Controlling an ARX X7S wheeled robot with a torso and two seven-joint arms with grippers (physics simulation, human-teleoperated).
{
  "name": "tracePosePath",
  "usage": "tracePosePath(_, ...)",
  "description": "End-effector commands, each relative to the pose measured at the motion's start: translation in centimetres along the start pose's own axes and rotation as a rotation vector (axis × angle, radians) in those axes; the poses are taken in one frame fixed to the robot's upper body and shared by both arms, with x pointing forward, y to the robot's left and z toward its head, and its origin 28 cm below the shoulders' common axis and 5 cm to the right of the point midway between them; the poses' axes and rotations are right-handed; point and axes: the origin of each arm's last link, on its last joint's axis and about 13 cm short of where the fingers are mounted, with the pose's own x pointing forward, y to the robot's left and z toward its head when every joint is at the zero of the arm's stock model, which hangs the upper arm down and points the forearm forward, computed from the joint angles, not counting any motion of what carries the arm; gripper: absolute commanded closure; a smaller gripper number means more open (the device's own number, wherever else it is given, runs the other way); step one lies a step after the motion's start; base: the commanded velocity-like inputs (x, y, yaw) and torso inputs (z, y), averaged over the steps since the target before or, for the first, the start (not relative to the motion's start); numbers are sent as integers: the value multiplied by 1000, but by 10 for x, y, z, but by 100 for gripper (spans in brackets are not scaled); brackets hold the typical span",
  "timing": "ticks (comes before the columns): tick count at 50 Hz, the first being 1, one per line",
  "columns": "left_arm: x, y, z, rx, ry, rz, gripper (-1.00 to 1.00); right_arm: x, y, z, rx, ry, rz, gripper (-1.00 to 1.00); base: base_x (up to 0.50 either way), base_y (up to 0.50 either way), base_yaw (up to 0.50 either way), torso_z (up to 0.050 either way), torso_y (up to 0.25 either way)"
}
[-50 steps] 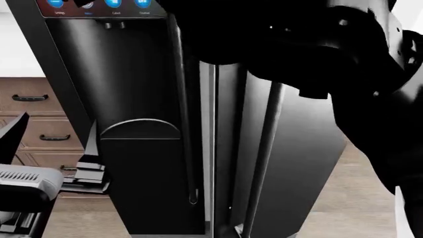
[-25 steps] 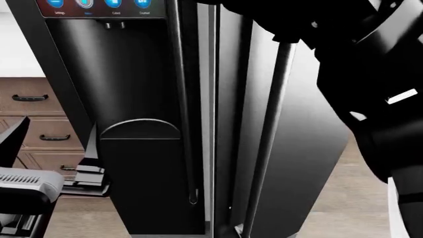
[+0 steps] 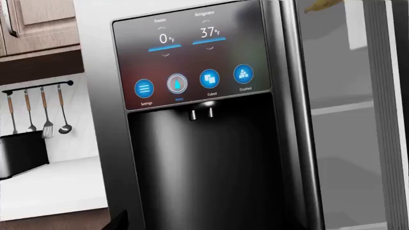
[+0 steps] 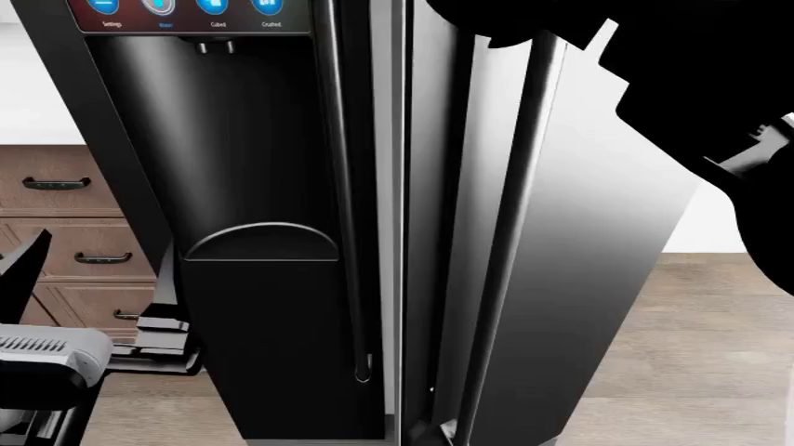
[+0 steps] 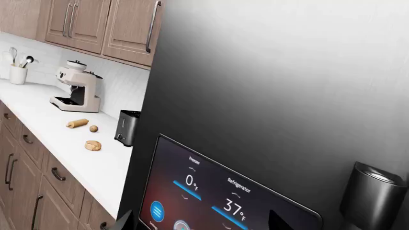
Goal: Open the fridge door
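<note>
1. Filling the head view's right half, the fridge door (image 4: pixel 583 279) stands ajar, swung outward from the dispenser door (image 4: pixel 248 186), a pale gap between them; its long bar handle (image 4: pixel 515 232) runs top to bottom.
2. Only the left wrist view looks through that gap to the pale shelves (image 3: pixel 348 108) inside, beside the touch panel (image 3: pixel 191 57) reading 0 and 37.
3. Only the right wrist view shows the tabletop (image 5: pixel 57 139) with a coffee machine (image 5: pixel 76 86) and toaster (image 5: pixel 128 127).
4. The right arm (image 4: pixel 694 84) is a black mass above the door; its tool is hidden, so I cannot tell its opening.
5. The left tool (image 4: pixel 155 339) hangs low, beside the dispenser door; whether its fingers are apart I cannot tell.
</note>
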Motion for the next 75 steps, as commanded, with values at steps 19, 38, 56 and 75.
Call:
tracePosePath(19, -3, -2, -12, -5, 25, -3, -100, 8, -51, 3, 241, -41, -246, -100, 0, 0, 0, 0, 0)
tracePosePath(38, 0, -4, -14, -6, 24, -11, -100, 11, -66, 17, 515, -202, -756, -100, 0, 0, 0, 0, 0)
tracePosePath(56, 2, -8, -14, -6, 22, -20, -100, -42, -69, -5, 313, -257, -805, -100, 0, 0, 0, 0, 0)
tracePosePath(75, 3, -11, -14, -4, 21, -28, -100, -112, -70, -17, 131, -297, -785, -100, 0, 0, 0, -1, 0)
